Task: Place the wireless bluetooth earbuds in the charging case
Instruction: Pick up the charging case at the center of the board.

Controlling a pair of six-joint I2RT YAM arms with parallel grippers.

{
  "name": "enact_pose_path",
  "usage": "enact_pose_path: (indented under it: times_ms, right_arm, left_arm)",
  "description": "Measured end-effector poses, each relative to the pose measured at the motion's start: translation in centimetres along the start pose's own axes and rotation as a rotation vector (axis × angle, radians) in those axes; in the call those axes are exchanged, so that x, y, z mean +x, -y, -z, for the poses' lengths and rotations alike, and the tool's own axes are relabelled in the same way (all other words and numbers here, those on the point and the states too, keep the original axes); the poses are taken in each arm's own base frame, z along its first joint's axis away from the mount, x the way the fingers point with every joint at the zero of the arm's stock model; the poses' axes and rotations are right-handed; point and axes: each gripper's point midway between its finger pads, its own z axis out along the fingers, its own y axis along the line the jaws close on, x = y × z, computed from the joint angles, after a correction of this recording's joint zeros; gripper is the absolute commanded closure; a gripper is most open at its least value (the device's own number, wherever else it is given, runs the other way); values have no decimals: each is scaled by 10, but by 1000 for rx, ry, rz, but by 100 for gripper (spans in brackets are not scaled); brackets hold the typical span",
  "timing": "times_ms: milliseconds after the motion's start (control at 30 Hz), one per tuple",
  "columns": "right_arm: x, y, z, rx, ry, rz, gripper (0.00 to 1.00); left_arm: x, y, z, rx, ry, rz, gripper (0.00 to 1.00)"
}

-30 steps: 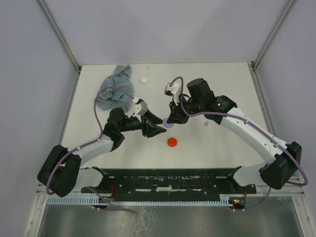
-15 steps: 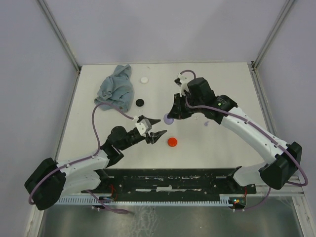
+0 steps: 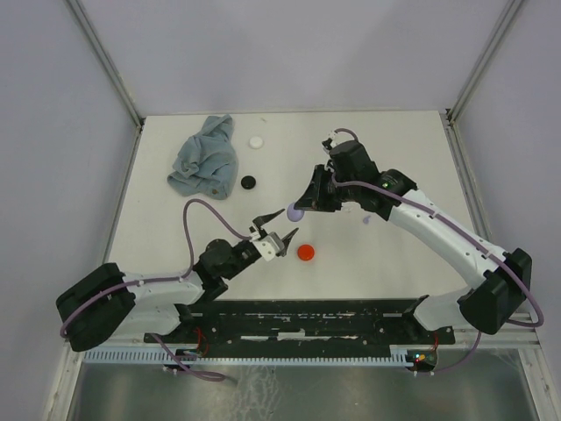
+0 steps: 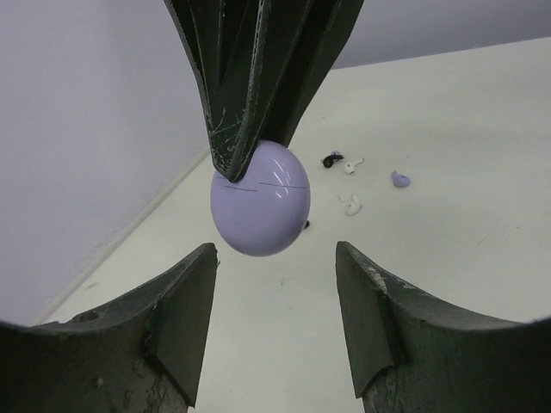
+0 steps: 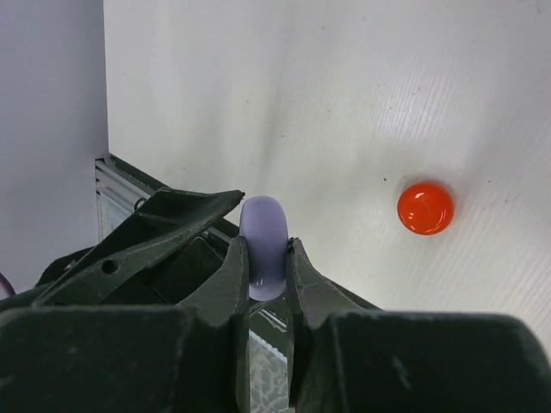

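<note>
A lavender charging case (image 4: 260, 209) is pinched between the right jaws and held above the middle of the counter (image 3: 403, 149), lifted off its surface. The case is seen as a smooth, glossy, egg-shaped shell, closed, with a thin seam line across its upper half; in the right wrist view (image 5: 264, 245) it is shown edge-on as a narrow rounded disc clamped on both flat sides. The left jaws are spread wide and are pointed at the case from the near-left side, one finger on each side below it, with nothing touched.

The earbuds are seen on the counter beyond the case in the left wrist view, as a loose cluster of tiny bits: a black one (image 4: 331, 159) touching a white one (image 4: 349, 165), a lavender one (image 4: 400, 179) just beside them, and another white one (image 4: 351, 205) nearby. From above, only a faint lavender speck (image 3: 367, 219) can be made out, right of the middle.

A red disc (image 3: 306, 253) lies toward the near edge, a black disc (image 3: 249, 182) and a white disc (image 3: 255, 141) toward the far edge, and a crumpled grey-blue cloth (image 3: 206, 158) at the far left corner.
</note>
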Motion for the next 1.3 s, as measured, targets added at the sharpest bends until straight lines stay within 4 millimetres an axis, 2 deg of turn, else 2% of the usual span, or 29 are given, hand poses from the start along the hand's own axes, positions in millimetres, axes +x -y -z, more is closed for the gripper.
enact_pose_path:
  times_ms: [200, 400, 833, 933, 1167, 1300]
  right_arm:
    - [2, 3, -3, 21, -2, -88, 98]
    - [3, 7, -7, 47, 3, -150, 98]
    - [5, 10, -11, 76, 13, -239, 98]
    - [6, 11, -12, 81, 11, -253, 97]
    - [8, 18, -17, 107, 24, -295, 84]
    - [7, 19, -18, 113, 37, -311, 64]
  left_arm:
    - [9, -2, -6, -60, -21, -85, 38]
    - [8, -8, -8, -128, -15, -145, 41]
    - [8, -4, -13, -154, -14, -214, 54]
    - [6, -1, -17, -159, -13, -230, 60]
    - [13, 1, -19, -173, -42, -274, 75]
    - [15, 0, -19, -180, -53, -280, 81]
